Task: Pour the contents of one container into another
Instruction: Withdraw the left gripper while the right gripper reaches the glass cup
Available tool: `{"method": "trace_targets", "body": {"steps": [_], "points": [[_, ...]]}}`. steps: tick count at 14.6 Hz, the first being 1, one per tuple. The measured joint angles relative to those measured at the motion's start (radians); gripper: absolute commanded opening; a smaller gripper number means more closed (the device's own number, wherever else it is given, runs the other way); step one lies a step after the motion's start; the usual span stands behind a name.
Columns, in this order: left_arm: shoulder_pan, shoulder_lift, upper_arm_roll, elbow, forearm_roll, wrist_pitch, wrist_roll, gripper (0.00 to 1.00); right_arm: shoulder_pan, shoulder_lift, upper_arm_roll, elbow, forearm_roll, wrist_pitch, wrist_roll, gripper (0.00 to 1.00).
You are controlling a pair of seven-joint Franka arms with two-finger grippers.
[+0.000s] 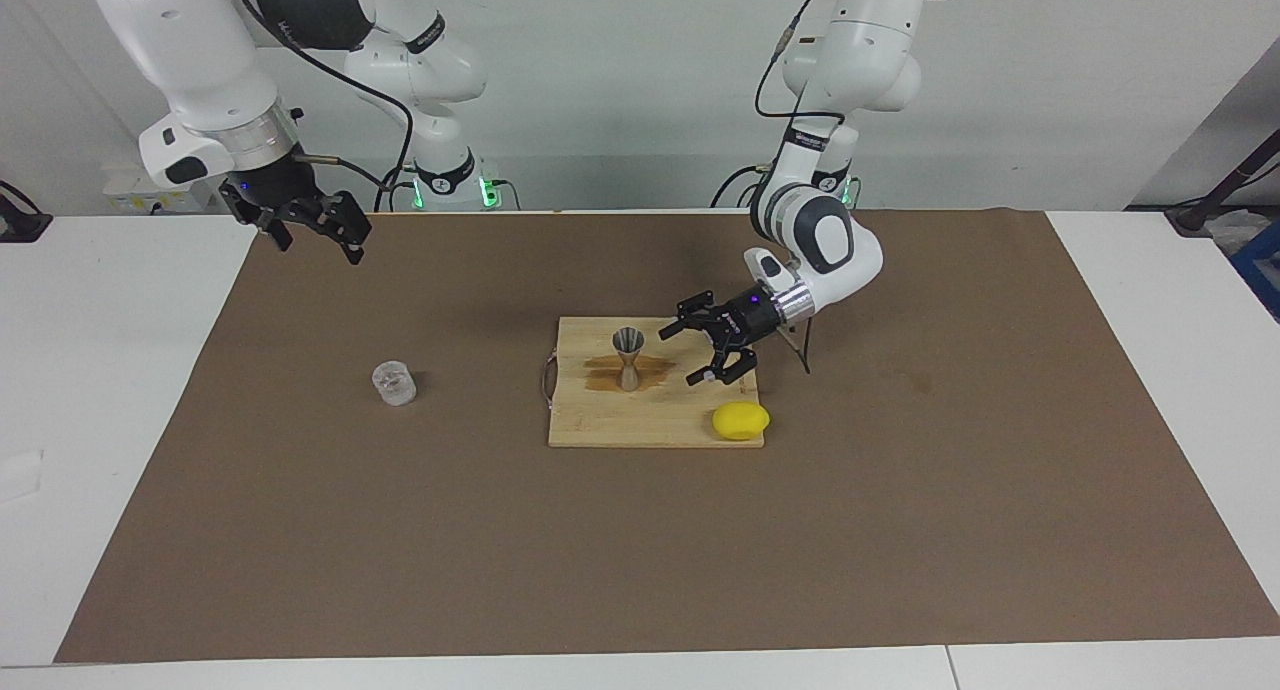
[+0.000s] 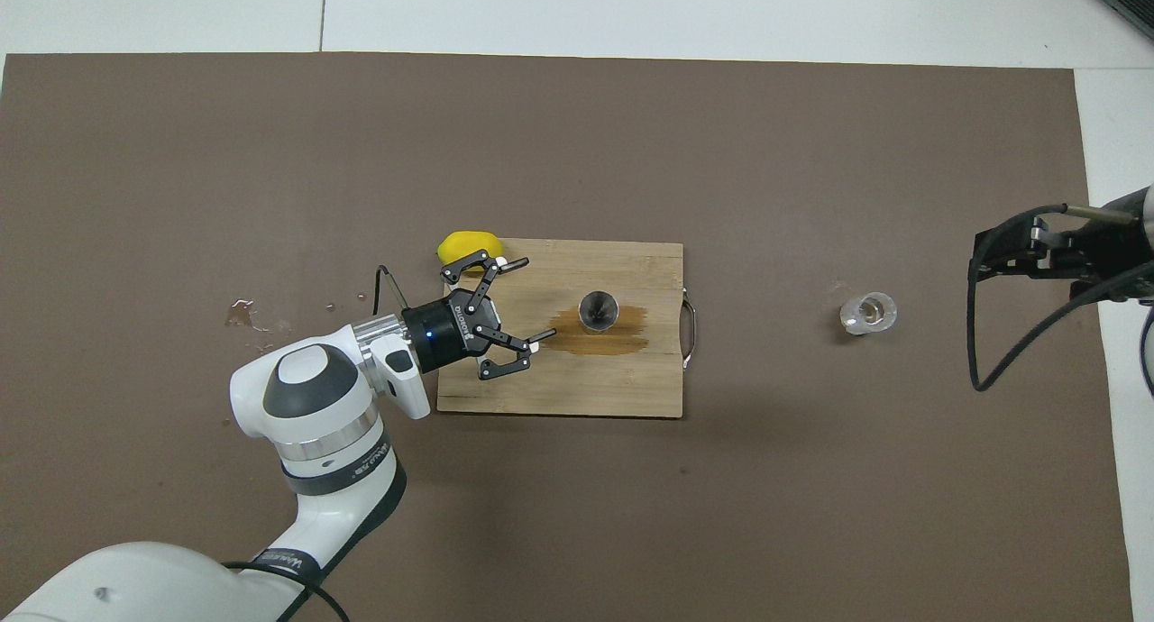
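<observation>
The mat carries a board at its middle. The jigger stands upright mid-board in a brown wet patch; a lemon sits at the board's corner. The cup stands on the mat toward the right arm's end. Risk: the narrow-footed jigger could tip on the wet wood if nudged. The left gripper, jaws open and empty, hangs low over the board's edge beside the lemon. The right gripper waits raised over the mat's right edge, jaws apart.
</observation>
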Motion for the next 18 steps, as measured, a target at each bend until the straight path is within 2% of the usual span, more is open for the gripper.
{"method": "trace_targets", "body": {"steps": [3, 5, 7, 9, 12, 14, 15, 18], "points": [[0.076, -0.078, 0.002, -0.031, 0.2, 0.0, -0.001, 1.0, 0.007, -0.002, 0.011, 0.0, 0.0, -0.051, -0.003, 0.99], [0.141, -0.121, 0.003, -0.039, 0.363, -0.014, -0.004, 1.0, 0.01, -0.007, 0.016, 0.0, 0.001, -0.057, -0.003, 0.89], [0.215, -0.155, 0.005, -0.043, 0.519, -0.07, -0.022, 1.0, 0.029, -0.01, 0.018, -0.003, 0.001, -0.048, 0.003, 0.87], [0.296, -0.176, 0.008, -0.042, 0.678, -0.15, -0.058, 1.0, 0.052, -0.011, 0.019, -0.028, 0.002, 0.001, 0.022, 0.87], [0.426, -0.196, 0.011, -0.014, 0.898, -0.293, -0.114, 1.0, 0.067, -0.009, 0.018, -0.132, 0.002, 0.146, 0.084, 0.89], [0.51, -0.208, 0.013, 0.039, 1.05, -0.394, -0.189, 1.0, 0.037, -0.001, 0.015, -0.207, 0.002, 0.24, 0.163, 0.9], [0.546, -0.213, 0.013, 0.072, 1.114, -0.443, -0.226, 1.0, 0.013, 0.006, 0.012, -0.235, 0.004, 0.263, 0.197, 0.94], [0.613, -0.218, 0.014, 0.161, 1.274, -0.552, -0.33, 1.0, -0.084, 0.047, 0.008, -0.275, 0.105, 0.291, 0.287, 0.98]]}}
